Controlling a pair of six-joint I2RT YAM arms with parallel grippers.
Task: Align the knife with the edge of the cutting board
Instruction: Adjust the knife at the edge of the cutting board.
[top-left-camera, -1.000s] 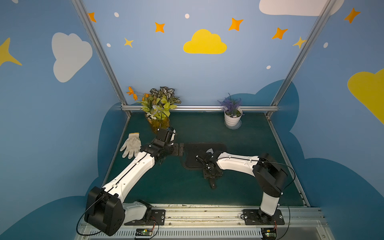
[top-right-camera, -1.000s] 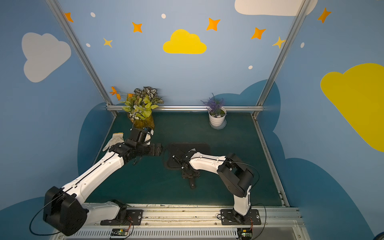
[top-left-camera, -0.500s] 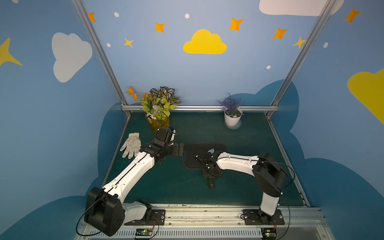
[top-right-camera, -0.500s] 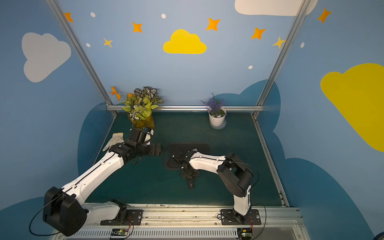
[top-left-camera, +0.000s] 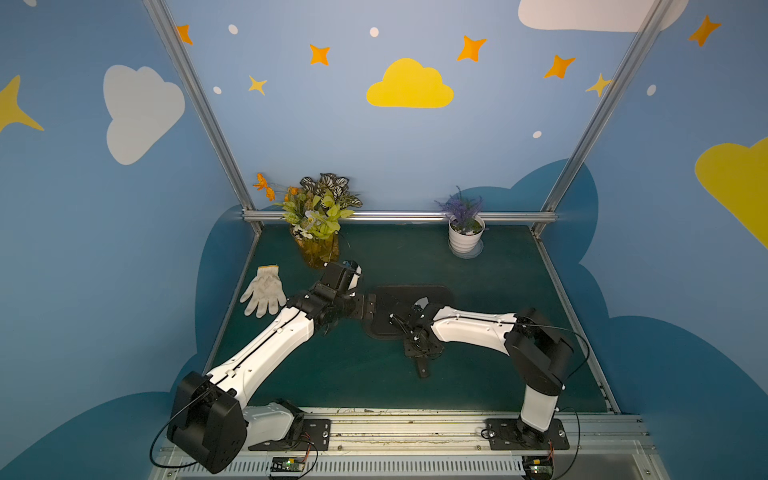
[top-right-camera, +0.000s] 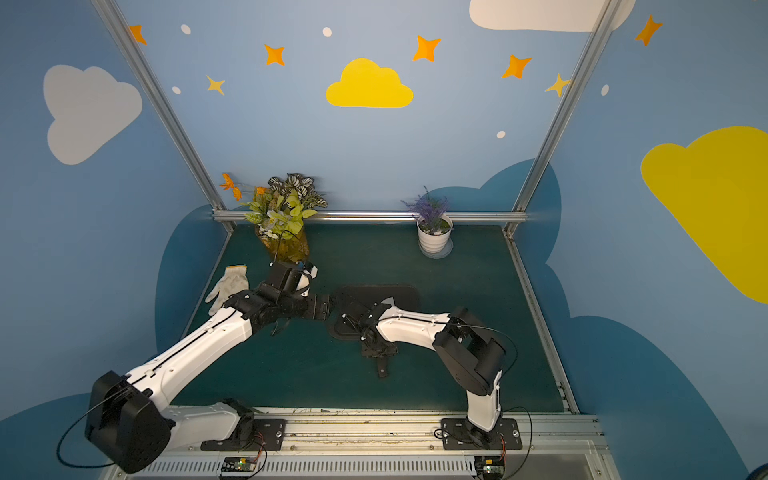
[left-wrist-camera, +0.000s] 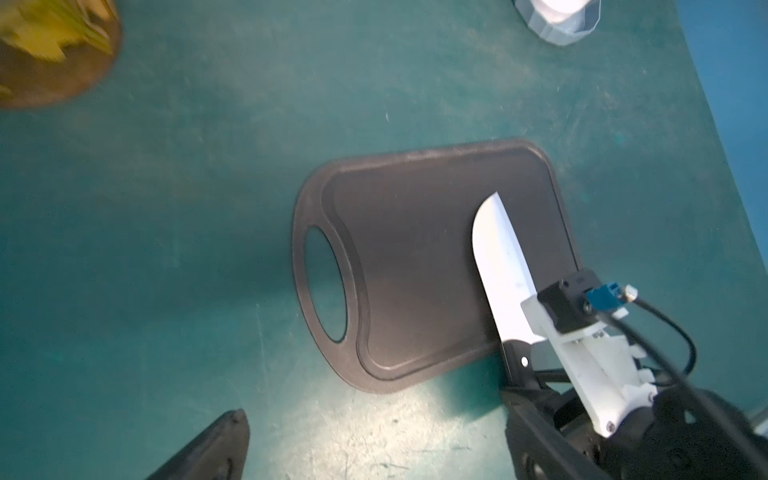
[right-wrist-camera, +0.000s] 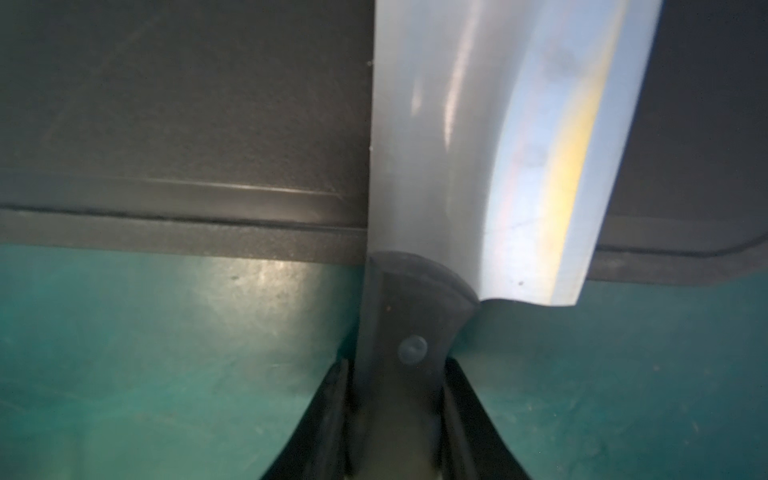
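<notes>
The black cutting board (top-left-camera: 415, 293) (top-right-camera: 376, 296) lies mid-table in both top views, its oval hole toward the left arm. The knife rests with its silver blade (left-wrist-camera: 500, 266) (right-wrist-camera: 478, 145) on the board near the end away from the hole. It crosses the board's front edge, and its black handle (top-left-camera: 423, 370) (right-wrist-camera: 399, 353) sticks out over the green mat. My right gripper (top-left-camera: 419, 347) (right-wrist-camera: 397, 415) is shut on the handle. My left gripper (top-left-camera: 368, 307) (left-wrist-camera: 374, 449) hovers open by the board's hole end, holding nothing.
A white glove (top-left-camera: 264, 291) lies at the left of the mat. A yellow vase of leaves (top-left-camera: 318, 249) stands back left and a white pot of lavender (top-left-camera: 465, 239) back right. Metal rails border the mat.
The right gripper's jaws have drawn together on the knife's handle. Both arms and the board stay almost where they were.
</notes>
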